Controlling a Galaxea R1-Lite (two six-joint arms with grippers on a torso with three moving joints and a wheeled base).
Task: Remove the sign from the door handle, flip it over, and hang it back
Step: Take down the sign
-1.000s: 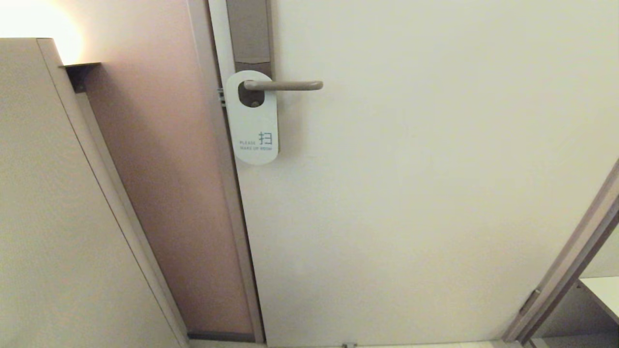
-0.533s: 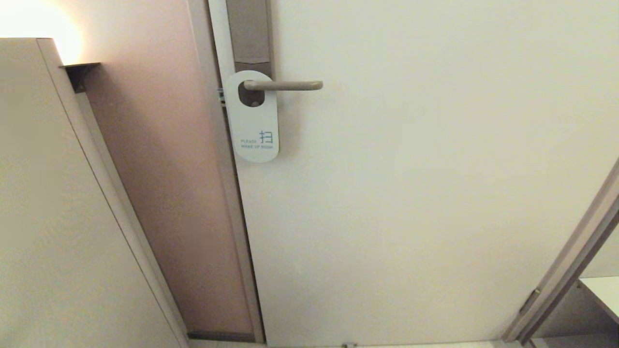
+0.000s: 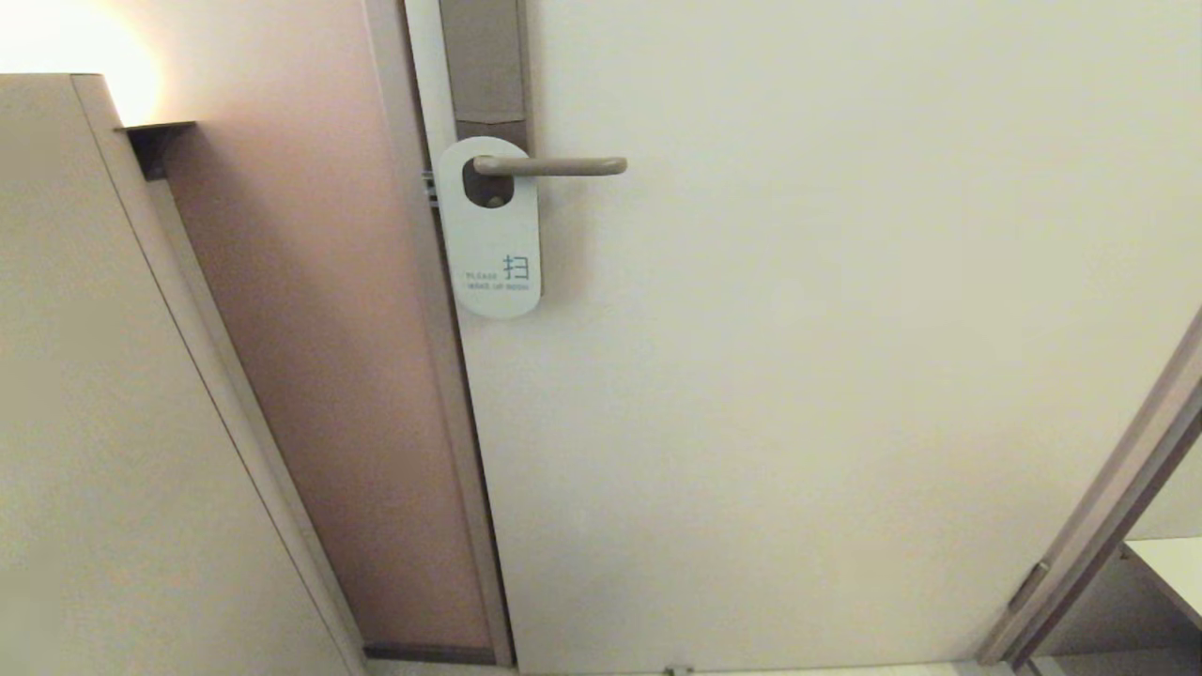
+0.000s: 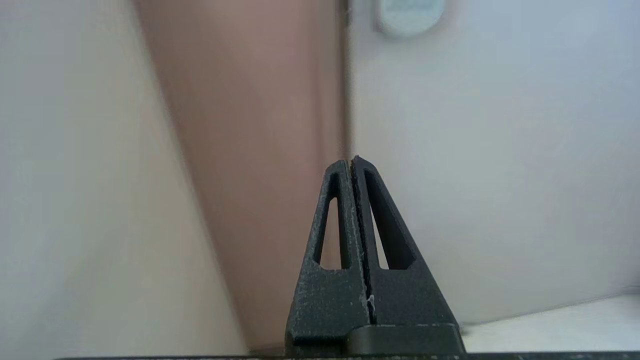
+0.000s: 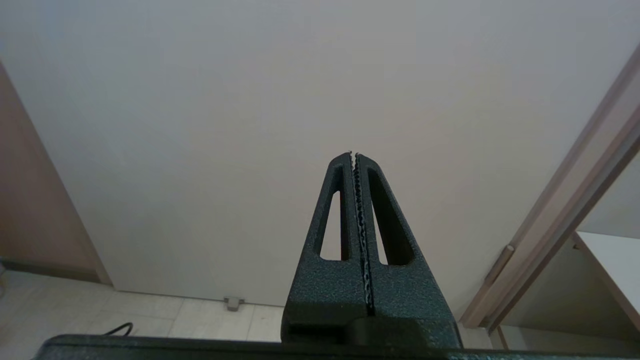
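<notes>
Cream door (image 3: 798, 376) fills most of view, w/ tall brown backplate (image 3: 484, 66) near its left edge. Pinkish wall panel (image 3: 319, 376) left of frame, lamp glow (image 3: 66, 47) top-left corner. Tiled floor (image 5: 150, 315) & small doorstop (image 5: 232, 302) at door's foot.

Words are seen only on the sign (image 3: 491, 230). Near its bottom edge, on the white face, one blue Chinese sign "扫" is printed. Beside and under it, "PLEASE MAKE UP ROOM" is written in small blue letters.
</notes>
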